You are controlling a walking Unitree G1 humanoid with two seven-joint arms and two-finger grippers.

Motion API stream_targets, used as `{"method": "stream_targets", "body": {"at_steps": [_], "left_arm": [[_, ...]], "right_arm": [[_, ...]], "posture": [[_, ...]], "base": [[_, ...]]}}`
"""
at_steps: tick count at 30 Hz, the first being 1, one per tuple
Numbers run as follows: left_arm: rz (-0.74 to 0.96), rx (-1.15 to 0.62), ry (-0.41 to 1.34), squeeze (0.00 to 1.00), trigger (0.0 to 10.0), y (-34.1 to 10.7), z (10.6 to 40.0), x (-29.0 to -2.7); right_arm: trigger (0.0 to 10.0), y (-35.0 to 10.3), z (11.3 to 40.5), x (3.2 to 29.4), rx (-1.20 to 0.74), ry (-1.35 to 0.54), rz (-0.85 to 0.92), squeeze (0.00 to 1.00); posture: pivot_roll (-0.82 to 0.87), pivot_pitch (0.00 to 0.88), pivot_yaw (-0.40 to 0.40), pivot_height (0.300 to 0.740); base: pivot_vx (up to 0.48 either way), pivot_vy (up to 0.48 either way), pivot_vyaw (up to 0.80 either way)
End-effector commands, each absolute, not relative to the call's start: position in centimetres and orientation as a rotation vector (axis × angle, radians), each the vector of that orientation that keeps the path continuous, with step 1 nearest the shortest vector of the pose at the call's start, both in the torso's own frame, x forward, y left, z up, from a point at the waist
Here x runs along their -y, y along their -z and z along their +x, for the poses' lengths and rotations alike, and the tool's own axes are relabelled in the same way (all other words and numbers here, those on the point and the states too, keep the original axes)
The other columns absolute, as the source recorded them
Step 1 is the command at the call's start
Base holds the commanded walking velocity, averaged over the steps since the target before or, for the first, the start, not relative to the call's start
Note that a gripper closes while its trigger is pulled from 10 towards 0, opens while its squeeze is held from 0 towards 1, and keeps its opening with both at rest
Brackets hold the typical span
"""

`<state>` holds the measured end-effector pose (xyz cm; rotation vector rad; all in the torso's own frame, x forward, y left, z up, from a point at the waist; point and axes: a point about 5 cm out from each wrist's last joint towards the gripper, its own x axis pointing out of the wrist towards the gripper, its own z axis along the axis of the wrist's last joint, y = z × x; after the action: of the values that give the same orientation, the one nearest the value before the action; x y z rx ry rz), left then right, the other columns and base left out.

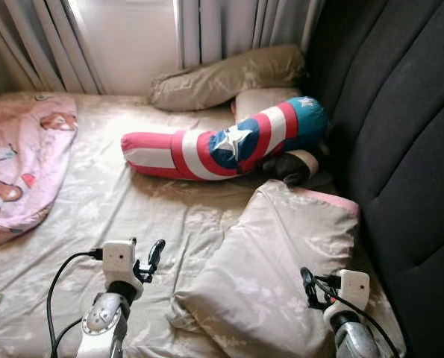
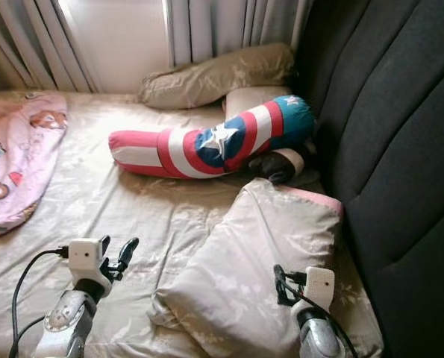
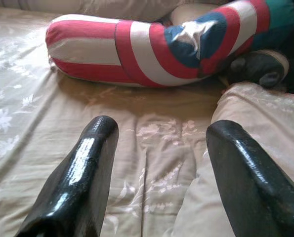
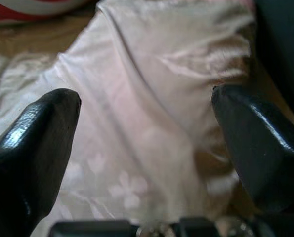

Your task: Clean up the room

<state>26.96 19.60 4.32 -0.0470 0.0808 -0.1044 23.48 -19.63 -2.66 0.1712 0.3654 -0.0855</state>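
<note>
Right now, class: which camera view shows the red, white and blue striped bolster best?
The left eye view: the whole bolster lies curved on the bed from end to end. The right eye view shows much the same. The left wrist view crops its blue end; the right wrist view catches a red sliver.

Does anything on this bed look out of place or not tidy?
Yes. The beige pillow lies askew across the bed near the headboard, and the striped bolster lies bent, resting on a dark plush toy. The pink blanket is crumpled at the left side.
</note>
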Motion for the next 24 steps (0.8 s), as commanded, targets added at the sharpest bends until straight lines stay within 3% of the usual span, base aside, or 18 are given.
{"method": "stream_targets", "body": {"at_steps": [1, 3, 7, 8, 10, 11, 17, 18, 19, 24], "left_arm": [[-0.052, -0.076, 0.123, 0.00, 10.0, -4.7, 27.1, -19.1], [-0.044, -0.083, 0.124, 0.00, 10.0, -4.6, 27.1, -19.1], [-0.047, -0.080, 0.134, 0.00, 10.0, -4.9, 27.3, -18.9], [-0.047, -0.078, 0.137, 0.00, 10.0, -5.0, 27.4, -18.9], [-0.048, -0.077, 0.140, 0.00, 10.0, -5.1, 27.6, -18.9], [-0.048, -0.079, 0.144, 0.00, 10.0, -5.1, 27.7, -18.8], [-0.037, -0.080, 0.177, 0.00, 10.0, -5.6, 29.0, -18.1], [-0.037, -0.077, 0.178, 0.00, 10.0, -5.8, 29.1, -18.1], [-0.036, -0.074, 0.176, 0.00, 10.0, -6.0, 29.3, -18.2], [-0.031, -0.067, 0.167, 0.00, 10.0, -6.4, 29.2, -18.8]], "right_arm": [[10.0, 2.9, 23.4, 20.3, -0.400, 0.111, 0.156, 0.00], [10.0, 3.2, 23.3, 20.4, -0.435, 0.115, 0.102, 0.00], [10.0, 3.4, 23.5, 20.3, -0.460, 0.124, 0.163, 0.02], [10.0, 3.4, 23.6, 20.2, -0.463, 0.129, 0.172, 0.47], [10.0, 3.4, 23.8, 20.1, -0.464, 0.134, 0.179, 0.47], [10.0, 3.4, 23.9, 20.0, -0.472, 0.133, 0.189, 1.00], [10.0, 4.4, 23.7, 19.8, -0.585, 0.189, 0.210, 1.00], [10.0, 4.5, 23.6, 19.7, -0.596, 0.193, 0.236, 0.83], [10.0, 4.6, 23.5, 19.6, -0.608, 0.192, 0.248, 0.00], [10.0, 4.8, 23.5, 19.7, -0.638, 0.225, 0.226, 0.00]], "posture": [[0.03, 0.015, -0.050, 0.740], [0.04, 0.021, -0.048, 0.740], [0.05, 0.035, -0.040, 0.740], [0.05, 0.038, -0.038, 0.740], [0.05, 0.043, -0.037, 0.740], [0.05, 0.047, -0.035, 0.740], [0.07, 0.070, -0.019, 0.740], [0.07, 0.077, -0.016, 0.740], [0.08, 0.083, -0.013, 0.740], [0.10, 0.108, 0.006, 0.740]], "base": [[0.000, 0.000, 0.00], [0.000, 0.000, 0.00], [0.000, 0.000, 0.00], [0.000, 0.000, 0.00], [0.000, 0.000, 0.00], [0.000, 0.000, 0.00], [0.000, 0.000, 0.00], [0.000, 0.000, 0.00], [0.000, 0.000, 0.00], [0.000, 0.000, 0.00]]}}
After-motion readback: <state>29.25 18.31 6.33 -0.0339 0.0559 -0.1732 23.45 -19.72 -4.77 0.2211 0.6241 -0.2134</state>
